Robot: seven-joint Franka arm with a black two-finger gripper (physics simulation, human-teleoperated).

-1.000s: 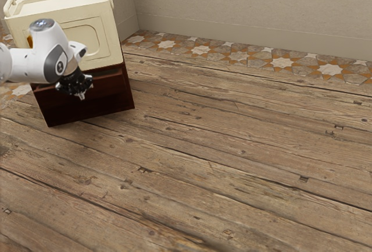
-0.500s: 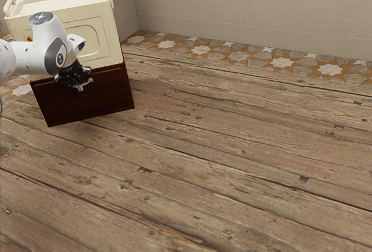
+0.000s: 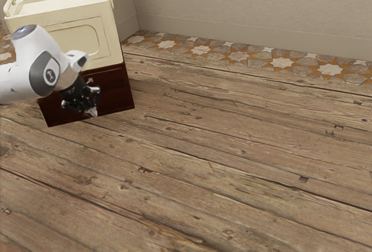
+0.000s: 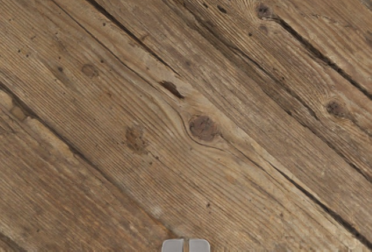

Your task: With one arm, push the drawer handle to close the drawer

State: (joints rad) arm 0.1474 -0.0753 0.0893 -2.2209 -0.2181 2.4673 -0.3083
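Observation:
The black gripper (image 3: 92, 113) hangs in front of the dark red-brown drawer section (image 3: 119, 92), low and toward its left half in the exterior view. At the wrist view's lower edge, the gripper (image 4: 186, 245) has its two grey fingertips side by side, shut with nothing between them. A small light handle (image 3: 89, 81) shows just above the gripper, apart from the fingertips. The drawer front looks flush with the cabinet, with no opening visible along its top; the hand and arm hide part of its left side.
The cream upper cabinet (image 3: 106, 34), with a raised rim and rounded end handles, sits above the dark section. Wooden planks (image 3: 232, 147) spread in front and to the exterior view's right. Patterned tiles (image 3: 244, 57) and a wall (image 3: 250, 7) lie behind.
A second ago the drawer showed a dark gap at its top; it moved in by the half-second frame. Since then my hand has come down and away from the front.

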